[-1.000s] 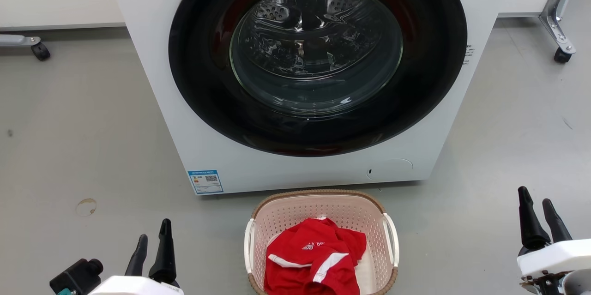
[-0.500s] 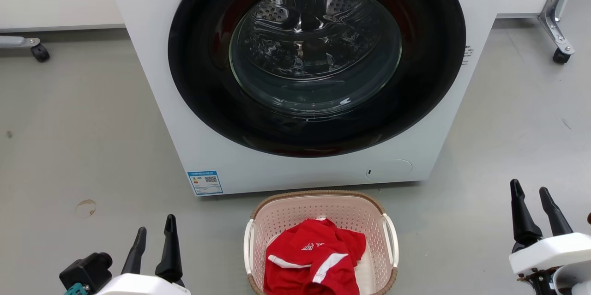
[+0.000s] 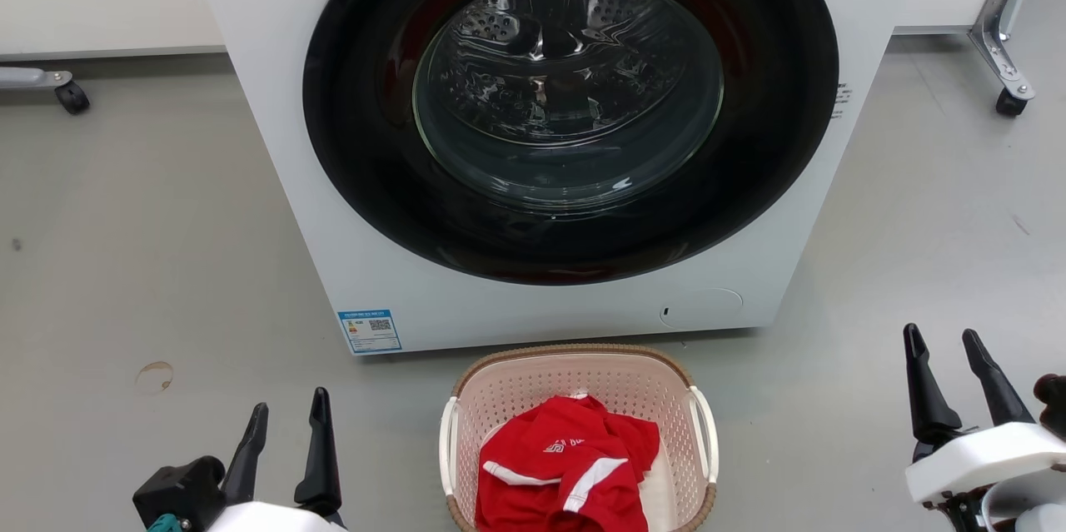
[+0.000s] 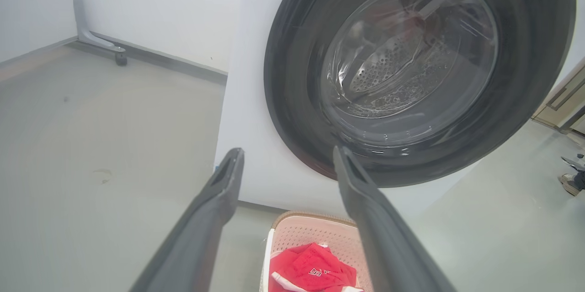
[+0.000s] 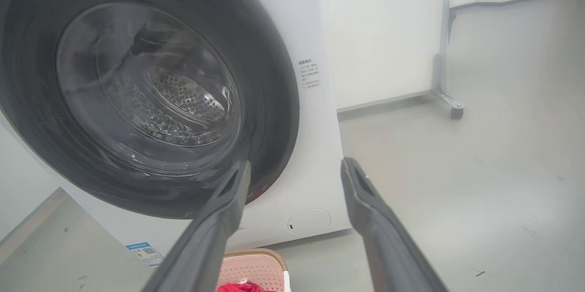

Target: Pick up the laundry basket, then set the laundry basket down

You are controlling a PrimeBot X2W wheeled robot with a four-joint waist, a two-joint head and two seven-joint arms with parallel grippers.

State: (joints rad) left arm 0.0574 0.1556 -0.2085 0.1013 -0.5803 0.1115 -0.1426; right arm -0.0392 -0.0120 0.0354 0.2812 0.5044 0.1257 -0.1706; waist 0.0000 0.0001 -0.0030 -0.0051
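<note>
The laundry basket point(image 3: 516, 386) stands on the floor just in front of the washing machine, pale pink with a brown rim and white side handles, a red garment point(image 3: 566, 465) inside. It also shows low in the left wrist view as the basket point(image 4: 301, 232) and at the bottom edge of the right wrist view as the basket point(image 5: 253, 267). My left gripper point(image 3: 289, 409) is open, well to the basket's left and apart from it. My right gripper point(image 3: 941, 338) is open too, far off the basket's right side. Nothing lies between either pair of fingers.
A white front-loading washing machine point(image 3: 375, 266) with a shut dark round door point(image 3: 570, 107) fills the middle. Wheeled metal stand legs sit at the far left point(image 3: 71, 95) and far right point(image 3: 1012, 99). Grey floor stretches on both sides of the basket.
Both grippers have drifted inward toward the basket, the left one to the right, the right one to the left. The basket has stayed put.
</note>
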